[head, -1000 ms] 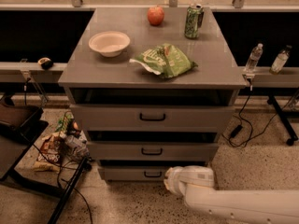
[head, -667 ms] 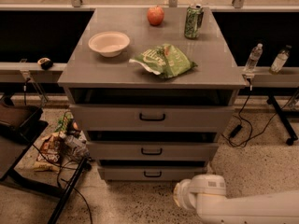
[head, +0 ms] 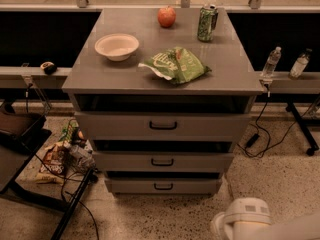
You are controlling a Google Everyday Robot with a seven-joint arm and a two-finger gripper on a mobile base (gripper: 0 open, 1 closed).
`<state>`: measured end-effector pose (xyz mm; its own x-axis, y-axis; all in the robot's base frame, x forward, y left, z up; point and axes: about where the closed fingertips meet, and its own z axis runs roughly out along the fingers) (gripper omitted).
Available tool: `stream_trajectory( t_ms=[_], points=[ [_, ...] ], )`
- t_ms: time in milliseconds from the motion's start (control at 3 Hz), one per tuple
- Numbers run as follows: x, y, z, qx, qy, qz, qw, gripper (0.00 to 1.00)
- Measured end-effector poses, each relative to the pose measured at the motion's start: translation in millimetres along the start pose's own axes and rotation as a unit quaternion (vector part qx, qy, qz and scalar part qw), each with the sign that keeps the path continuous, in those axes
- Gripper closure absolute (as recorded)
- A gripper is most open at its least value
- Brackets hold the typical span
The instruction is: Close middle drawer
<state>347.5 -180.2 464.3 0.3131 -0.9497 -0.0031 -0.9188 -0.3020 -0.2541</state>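
My gripper does not show here, so I cannot tell whether it is open or closed. Only a white rounded part of my arm [head: 243, 218] shows, low on the floor in front of the cabinet [head: 240, 79] and off to its right corner, well apart from every drawer front.

The middle drawer [head: 200, 162] sits between the taller top drawer [head: 210, 126] and the short bottom drawer [head: 195, 186]. A dark gap runs above its front, but it is flush with the other drawers, so I judge it is shut.

Its small black handle [head: 162, 161] sits at the centre of the front. Pushing there would keep the drawer sliding in straight if it were open. The bowl [head: 116, 46] and bag [head: 175, 65] on top of the cabinet lie clear of that path.
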Motion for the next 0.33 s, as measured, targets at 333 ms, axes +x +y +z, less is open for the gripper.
stream_trajectory(
  t_ms=[333],
  points=[
    [14.7, 12.7, -18.0, -0.009, 0.018, -0.010, 0.9997, 0.81]
  ],
)
